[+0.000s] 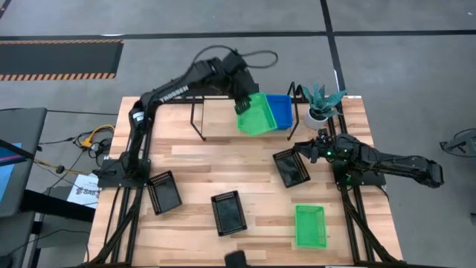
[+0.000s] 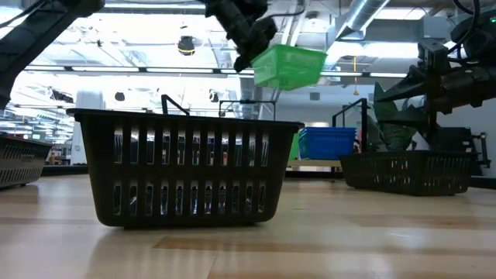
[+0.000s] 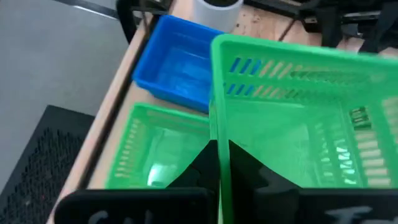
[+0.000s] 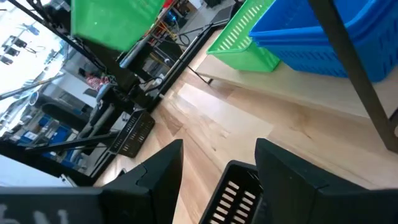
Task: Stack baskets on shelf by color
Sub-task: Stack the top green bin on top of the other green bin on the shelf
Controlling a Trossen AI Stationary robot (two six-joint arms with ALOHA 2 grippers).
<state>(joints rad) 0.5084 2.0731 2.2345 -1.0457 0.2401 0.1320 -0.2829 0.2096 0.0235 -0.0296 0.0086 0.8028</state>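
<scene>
My left gripper (image 1: 244, 104) is over the shelf (image 4: 298, 84) at the table's far edge, shut on a green basket (image 1: 258, 117). A second green basket (image 3: 155, 149) sits on the shelf below it, beside the blue baskets (image 1: 280, 110). My right gripper (image 1: 309, 152) is open and hovers just above a black basket (image 1: 291, 165) that rests on the table near the right edge; its fingers (image 4: 155, 168) stand over the far rim. Two more black baskets (image 1: 165, 191), (image 1: 228, 213) and another green one (image 1: 310, 225) lie on the tabletop. My left gripper holds the green basket by the rim of one side wall (image 3: 216, 134), with one finger inside the basket and one outside. It comes from above, slanting toward the right. The basket is lifted clear and tilted (image 2: 288, 66) above the shelf.
A white plant pot (image 1: 318, 112) stands at the shelf's right end, close to my right arm. The shelf's thin black legs (image 1: 197, 123) rise from the table. Bare wood lies in the table's middle (image 1: 223, 160).
</scene>
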